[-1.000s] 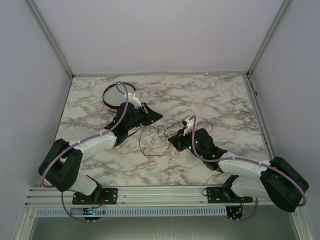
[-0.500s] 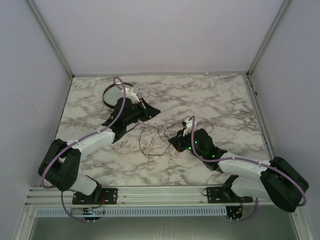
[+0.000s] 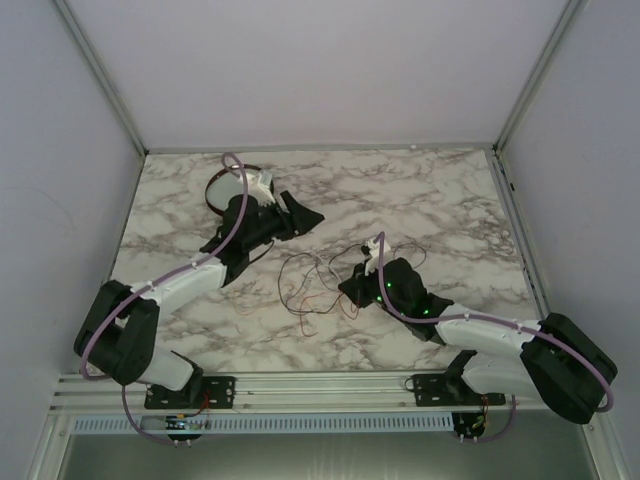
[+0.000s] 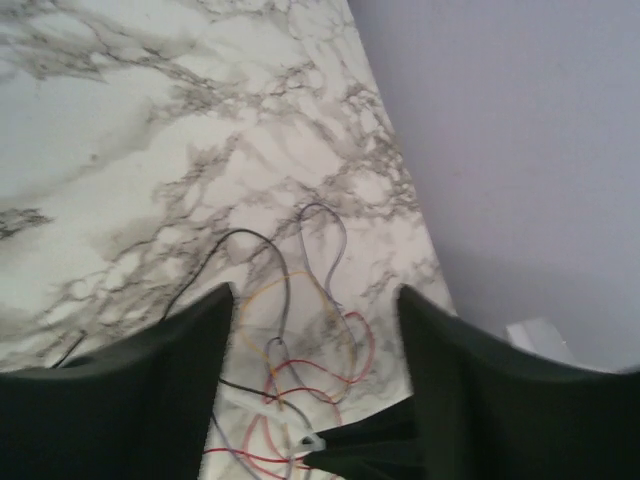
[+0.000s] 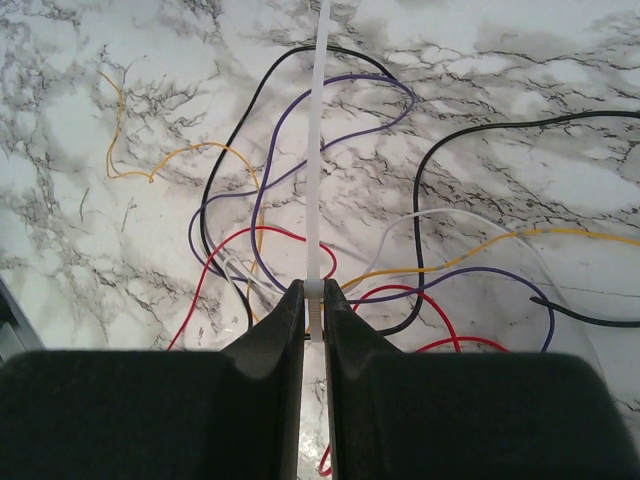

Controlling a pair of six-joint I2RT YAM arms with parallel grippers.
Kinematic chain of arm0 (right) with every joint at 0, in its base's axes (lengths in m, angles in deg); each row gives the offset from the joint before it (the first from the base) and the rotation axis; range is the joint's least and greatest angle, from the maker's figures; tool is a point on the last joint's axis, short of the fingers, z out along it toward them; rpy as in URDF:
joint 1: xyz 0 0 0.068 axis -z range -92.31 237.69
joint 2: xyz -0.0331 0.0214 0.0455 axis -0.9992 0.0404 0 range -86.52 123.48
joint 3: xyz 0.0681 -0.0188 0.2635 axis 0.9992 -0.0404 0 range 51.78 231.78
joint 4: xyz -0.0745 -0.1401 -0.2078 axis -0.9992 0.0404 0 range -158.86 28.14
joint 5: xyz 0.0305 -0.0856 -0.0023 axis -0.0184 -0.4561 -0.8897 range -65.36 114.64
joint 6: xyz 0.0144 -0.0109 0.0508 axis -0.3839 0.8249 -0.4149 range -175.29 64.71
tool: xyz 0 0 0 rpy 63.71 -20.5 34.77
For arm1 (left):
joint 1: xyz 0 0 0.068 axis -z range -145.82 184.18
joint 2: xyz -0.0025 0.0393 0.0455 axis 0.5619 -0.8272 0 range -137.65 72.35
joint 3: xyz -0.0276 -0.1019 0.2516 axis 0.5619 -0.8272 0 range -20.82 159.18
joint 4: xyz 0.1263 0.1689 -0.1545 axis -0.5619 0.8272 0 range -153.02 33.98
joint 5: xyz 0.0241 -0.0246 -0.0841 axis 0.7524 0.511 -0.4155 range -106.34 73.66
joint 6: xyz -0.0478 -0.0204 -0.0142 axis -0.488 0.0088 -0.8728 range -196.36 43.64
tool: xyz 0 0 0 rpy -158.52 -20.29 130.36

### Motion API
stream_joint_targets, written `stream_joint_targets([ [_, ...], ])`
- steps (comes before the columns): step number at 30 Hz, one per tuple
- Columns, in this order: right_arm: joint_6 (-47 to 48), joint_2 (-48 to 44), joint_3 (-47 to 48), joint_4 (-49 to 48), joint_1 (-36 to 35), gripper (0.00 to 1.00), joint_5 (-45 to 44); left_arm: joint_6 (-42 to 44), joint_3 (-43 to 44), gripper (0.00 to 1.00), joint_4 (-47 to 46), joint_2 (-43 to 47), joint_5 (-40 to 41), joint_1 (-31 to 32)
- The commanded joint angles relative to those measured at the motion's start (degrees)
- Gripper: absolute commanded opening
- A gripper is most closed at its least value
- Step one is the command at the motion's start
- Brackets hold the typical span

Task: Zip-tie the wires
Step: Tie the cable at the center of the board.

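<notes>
Wires (image 3: 315, 285) sprawl in loose loops on the marble table (image 3: 450, 200) between the two arms, seen from above. The left gripper (image 3: 298, 213) is up-left of the tangle, beside the round dish (image 3: 215, 190). The right gripper (image 3: 352, 288) is at the tangle's right edge. Left wrist view: jaws parted, nothing between them, wires lying beyond. Right wrist view: jaws pinched tight on a white zip tie (image 5: 318, 150), which runs straight out over red, black, purple and yellow strands.

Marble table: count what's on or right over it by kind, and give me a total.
Grippers: 2, left gripper and right gripper
Dish: 1
Zip tie: 1
Tangle of wires: 1
Total: 5
</notes>
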Motion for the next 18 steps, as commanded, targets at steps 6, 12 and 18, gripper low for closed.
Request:
stream_joint_targets([
  [6,-1.26,-1.46,1.56,-0.41,-0.67,0.04,-1.13,3.21,-6.42,1.0,2.47,10.76,4.04,-1.15],
  [12,-2.06,-1.97,1.35,-0.93,-0.75,0.03,-2.2,-1.76,-12.54,0.96,0.57,15.05,0.95,-0.49],
  [18,-2.57,-2.97,1.28,-1.11,-0.83,0.03,-2.97,-3.86,-13.1,0.85,-2.34,12.3,1.27,6.34],
])
